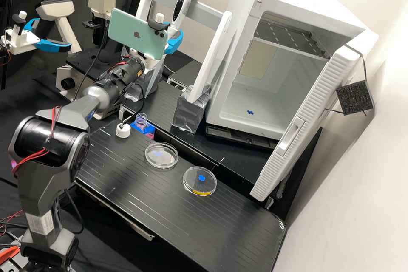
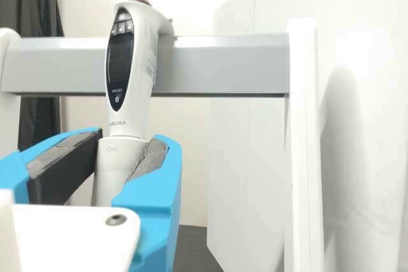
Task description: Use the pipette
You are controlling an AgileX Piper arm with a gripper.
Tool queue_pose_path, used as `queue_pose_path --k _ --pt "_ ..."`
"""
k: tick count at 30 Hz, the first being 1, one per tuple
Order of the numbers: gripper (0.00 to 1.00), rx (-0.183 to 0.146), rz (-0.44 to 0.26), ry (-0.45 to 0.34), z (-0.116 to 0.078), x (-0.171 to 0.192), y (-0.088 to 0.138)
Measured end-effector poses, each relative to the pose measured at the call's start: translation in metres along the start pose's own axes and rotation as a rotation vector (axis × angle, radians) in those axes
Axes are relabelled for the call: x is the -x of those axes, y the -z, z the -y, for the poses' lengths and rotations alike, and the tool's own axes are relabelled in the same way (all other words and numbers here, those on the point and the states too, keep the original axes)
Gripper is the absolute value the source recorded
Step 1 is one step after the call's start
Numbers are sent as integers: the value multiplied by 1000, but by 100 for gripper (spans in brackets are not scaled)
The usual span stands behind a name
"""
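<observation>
Nearest, lower centre of the high view: clear round dish with a yellow strip (image 1: 210,185), on the black ribbed bench (image 1: 238,225). Second clear round dish (image 1: 163,160) a bit further back, centre. Behind that, white screw cap (image 1: 123,131) on the bench, then small clear bottle with pink liquid (image 1: 142,120) in a blue holder (image 1: 137,127).

Further back, upper centre: white gripper with blue fingers (image 2: 131,137) is open around the lower barrel of the white electronic pipette with a dark display (image 2: 139,93). Pipette is near upright, at the grey crossbar of the white-legged rack (image 2: 217,65).

Handling, my read: fairly light, rigid shell, smooth and a bit slick. Top end probably carries the weight, so expect tilt or twist with a low hold. A hold on the round barrel below the display looks OK: clear of buttons and screen. Grey pads (image 2: 153,157) should help grip. Don't over-squeeze. Next is probably closing the fingers on the pipette, then lifting the hook off the bar before pulling away; a straight pull could snag it. Lower end likely the fragile part, keep it off rack and bench.
</observation>
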Motion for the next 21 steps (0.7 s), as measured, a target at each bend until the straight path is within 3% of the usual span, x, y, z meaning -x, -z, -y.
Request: queue_pose_path --k 2,10,21 --pt "100 25 -3 -3 0 -2 1" --pt "100 50 13 -21 -2 -10 -1" --pt "100 34 47 -40 -4 -21 -3"
